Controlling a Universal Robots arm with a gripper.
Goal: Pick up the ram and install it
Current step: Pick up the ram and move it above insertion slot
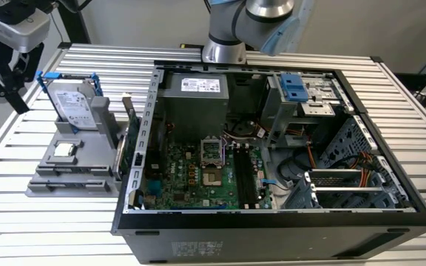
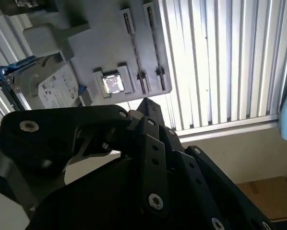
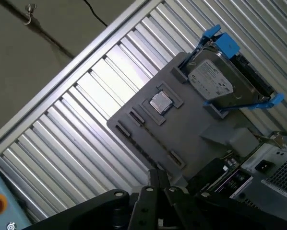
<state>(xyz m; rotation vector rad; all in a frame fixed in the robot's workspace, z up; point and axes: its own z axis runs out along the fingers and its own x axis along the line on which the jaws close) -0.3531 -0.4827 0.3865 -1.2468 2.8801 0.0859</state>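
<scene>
The black robot hand (image 2: 144, 106) hangs over the grey plastic parts tray (image 2: 105, 43) on the slatted metal tabletop (image 2: 220, 62); it is closed.

robotics lab: slatted aluminium bench (image 1: 412, 138), opened pc case (image 1: 272, 227), grey parts fixture (image 1: 69, 177), arm base (image 1: 224, 50).

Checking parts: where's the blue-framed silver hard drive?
The silver hard drive stands at the exterior view's left on the grey holder, beside the open black computer case.
</scene>
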